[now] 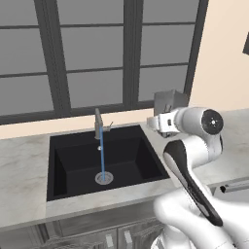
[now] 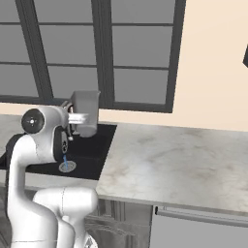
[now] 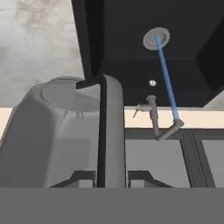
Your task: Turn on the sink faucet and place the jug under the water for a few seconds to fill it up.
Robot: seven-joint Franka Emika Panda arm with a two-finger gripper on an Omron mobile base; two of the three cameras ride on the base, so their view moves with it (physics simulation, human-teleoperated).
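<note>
- Gripper [image 3: 103, 177] jaws are clamped narrowly on the loop handle of the jug [image 3: 65, 131], the 2 dark fingertips [image 3: 81, 178] pressed to either side of the thin black strap in the hand view.
- Jug, a grey metal pitcher, hangs in the air at the end of the white arm, above the sink's right rim and clear of the counter; the left base view shows it [image 1: 169, 103] to the right of the sink, lifted against the window frame.
- From the right base view the jug [image 2: 86, 114] sits just above the sink's far right corner.
- Water [image 1: 102, 160] falls as 1 thin blue stream from the sink faucet [image 1: 99, 124] straight to the round silver drain [image 1: 103, 178], well to the left of the jug and not touching it.
- Sink [image 1: 68, 160], a matte black basin, is set in a pale marbled counter [image 2: 169, 160] that stretches away to the sink's right.
- Behind the sink, dark-framed windows [image 1: 87, 53] line the wall.
</note>
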